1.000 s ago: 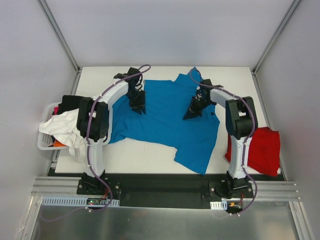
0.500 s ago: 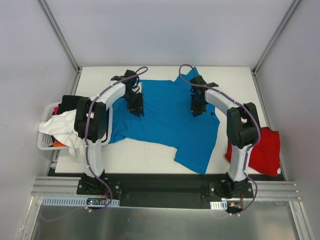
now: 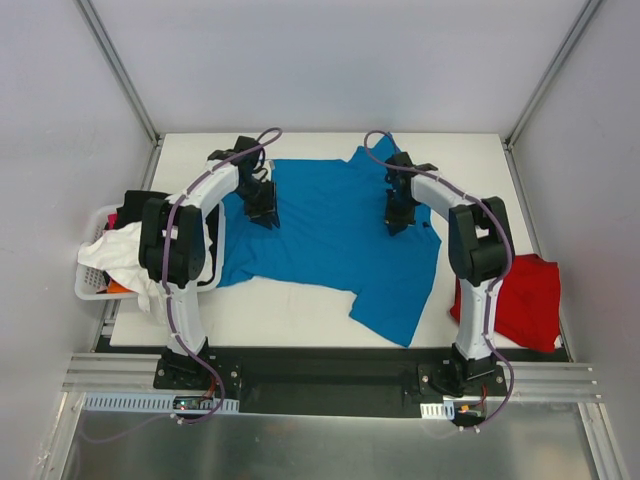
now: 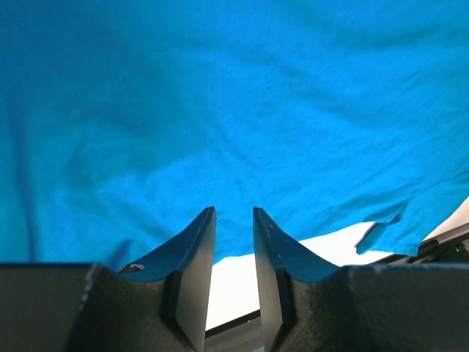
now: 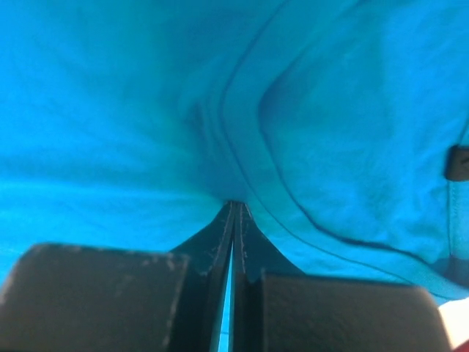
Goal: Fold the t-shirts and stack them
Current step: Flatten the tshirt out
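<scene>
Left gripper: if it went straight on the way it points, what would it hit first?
Most likely the blue t-shirt. The left gripper points straight at that cloth, near its edge, with nothing in between. I cannot tell how close it is.

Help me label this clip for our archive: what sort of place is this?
Probably a robotics lab test cell: white walls on aluminium framing, left arm and right arm bolted to a rail, a blue t-shirt spread on the table.
</scene>
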Motion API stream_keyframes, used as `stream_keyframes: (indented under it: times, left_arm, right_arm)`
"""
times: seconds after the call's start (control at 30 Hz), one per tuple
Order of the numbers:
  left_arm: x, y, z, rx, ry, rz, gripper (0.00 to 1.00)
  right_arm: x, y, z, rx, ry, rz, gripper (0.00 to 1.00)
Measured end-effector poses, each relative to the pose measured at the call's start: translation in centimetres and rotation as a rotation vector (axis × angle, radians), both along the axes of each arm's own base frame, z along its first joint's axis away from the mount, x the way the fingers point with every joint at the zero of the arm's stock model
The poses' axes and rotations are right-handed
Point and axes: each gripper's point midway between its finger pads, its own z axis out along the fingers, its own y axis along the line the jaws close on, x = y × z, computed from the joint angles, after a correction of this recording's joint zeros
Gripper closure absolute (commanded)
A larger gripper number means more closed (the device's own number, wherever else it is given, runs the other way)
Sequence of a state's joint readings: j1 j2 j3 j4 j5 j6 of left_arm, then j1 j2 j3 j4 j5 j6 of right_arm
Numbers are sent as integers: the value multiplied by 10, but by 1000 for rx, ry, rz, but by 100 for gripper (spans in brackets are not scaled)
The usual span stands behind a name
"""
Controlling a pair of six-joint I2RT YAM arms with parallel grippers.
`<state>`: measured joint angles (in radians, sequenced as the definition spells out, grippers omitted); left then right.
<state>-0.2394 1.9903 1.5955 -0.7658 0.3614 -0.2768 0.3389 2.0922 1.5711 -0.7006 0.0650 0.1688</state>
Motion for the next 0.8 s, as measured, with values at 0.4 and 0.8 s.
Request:
stream_keyframes:
  times: [0.4,0.8]
  left_arm:
    - [2,7,0,-2,1,18,72]
    - [3,7,0,-3,1,18,69]
  right_arm:
    - [21,-44,1,10,6,-112,99]
    - [33,-34,3,98,17,-57,79]
